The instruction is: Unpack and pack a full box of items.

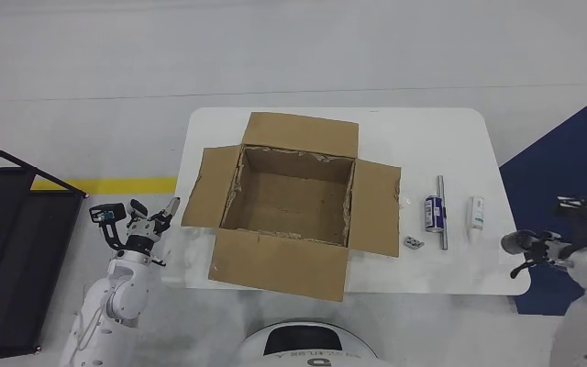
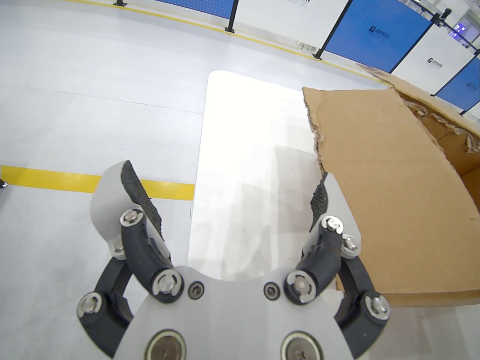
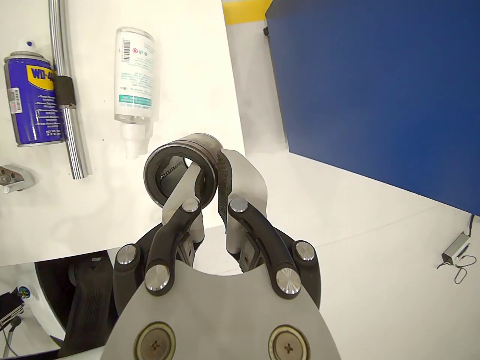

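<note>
An open cardboard box point(image 1: 280, 264) stands mid-table with its four flaps spread and nothing visible inside. To its right lie a small metal bracket point(image 1: 413, 242), a blue spray can point(image 1: 433, 213), a metal rod point(image 1: 441, 212) and a white bottle point(image 1: 476, 217). My right gripper point(image 3: 208, 166) is shut on a dark metal ring point(image 3: 180, 168), one finger inside the bore and one outside, above the table's front right corner. My left gripper point(image 2: 225, 185) hangs open with nothing in it at the table's left edge, beside the box's left flap point(image 2: 382, 189).
The white table point(image 1: 404, 138) has bare surface behind the box and at its left strip. A blue panel point(image 3: 375, 76) stands off the right edge. A black frame point(image 1: 27, 257) stands on the floor at the left.
</note>
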Available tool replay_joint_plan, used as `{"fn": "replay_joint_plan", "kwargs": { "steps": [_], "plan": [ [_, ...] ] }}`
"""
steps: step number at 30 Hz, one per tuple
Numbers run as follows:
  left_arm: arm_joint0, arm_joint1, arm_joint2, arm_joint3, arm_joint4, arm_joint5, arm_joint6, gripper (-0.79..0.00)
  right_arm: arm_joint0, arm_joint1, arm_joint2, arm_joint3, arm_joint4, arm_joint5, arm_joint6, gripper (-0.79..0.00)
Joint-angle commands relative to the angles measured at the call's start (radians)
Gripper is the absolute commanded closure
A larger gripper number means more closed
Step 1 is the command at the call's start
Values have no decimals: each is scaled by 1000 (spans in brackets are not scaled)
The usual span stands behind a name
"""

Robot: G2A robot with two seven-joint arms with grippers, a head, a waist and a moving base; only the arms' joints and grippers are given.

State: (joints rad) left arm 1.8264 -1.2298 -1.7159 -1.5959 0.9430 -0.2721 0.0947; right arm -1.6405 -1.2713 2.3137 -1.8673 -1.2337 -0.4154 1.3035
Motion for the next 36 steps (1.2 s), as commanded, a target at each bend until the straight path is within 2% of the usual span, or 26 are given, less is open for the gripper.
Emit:
{"fn": "replay_joint_plan", "kwargs": {
  "steps": [1,5,17,18,21,27,33,35,36],
  "plan": [
    [0,0,0,0,0,0,0,-785,31,8,-21,50,-17,-13,10,0],
    [0,0,0,0,0,0,0,-785,60,18,-40,97,28,-36,31,0],
    [0,0,0,0,0,0,0,-785,100,53,-55,192,128,-19,82,0],
    [0,0,0,0,0,0,0,-785,100,56,-57,196,131,-16,85,-12],
    [0,0,0,0,0,0,0,-785,101,66,-69,212,158,0,101,-256],
    [0,0,0,0,0,0,0,-785,92,84,-72,216,174,16,117,-286],
    [0,0,0,0,0,0,0,-785,45,95,-22,136,208,53,117,-305],
    [0,0,0,0,0,0,0,-785,19,96,2,94,228,72,110,-332],
    [0,0,0,0,0,0,0,-785,5,95,14,71,240,82,106,-379]
  ]
}}
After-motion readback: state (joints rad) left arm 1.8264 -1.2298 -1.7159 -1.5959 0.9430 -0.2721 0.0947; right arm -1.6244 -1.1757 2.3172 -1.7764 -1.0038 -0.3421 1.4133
